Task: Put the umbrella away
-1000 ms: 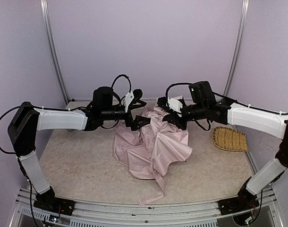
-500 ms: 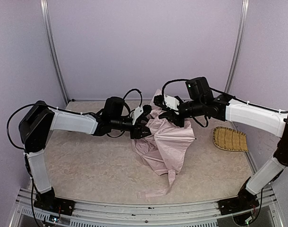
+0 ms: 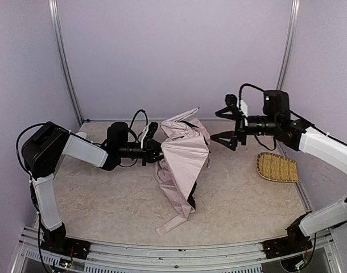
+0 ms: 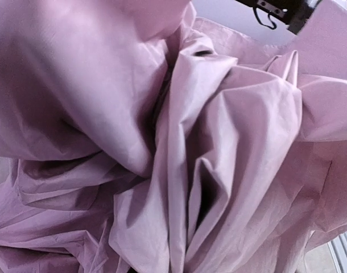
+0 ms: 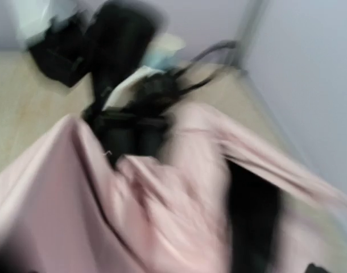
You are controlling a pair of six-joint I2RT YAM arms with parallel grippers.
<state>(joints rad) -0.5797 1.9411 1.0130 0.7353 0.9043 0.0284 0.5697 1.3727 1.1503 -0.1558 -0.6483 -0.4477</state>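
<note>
Pinching the left side of the umbrella [image 3: 182,156] with the left gripper [image 3: 156,152], jaws drawn together on the pale pink fabric, fingertips lost among the folds. Holding the canopy up off the table [image 3: 105,196] near its middle, peaking toward the back wall and draping down to the surface, with a strip of fabric trailing toward the near edge. Filling the whole left wrist view with crumpled pink folds. Hovering the right gripper [image 3: 215,125] just to the right of the umbrella, jaws spread wide, touching nothing. Showing a blur of pink fabric and the black left gripper in the right wrist view. Lying flat at the right, well apart from the umbrella, being the woven mat [image 3: 277,166].
</note>
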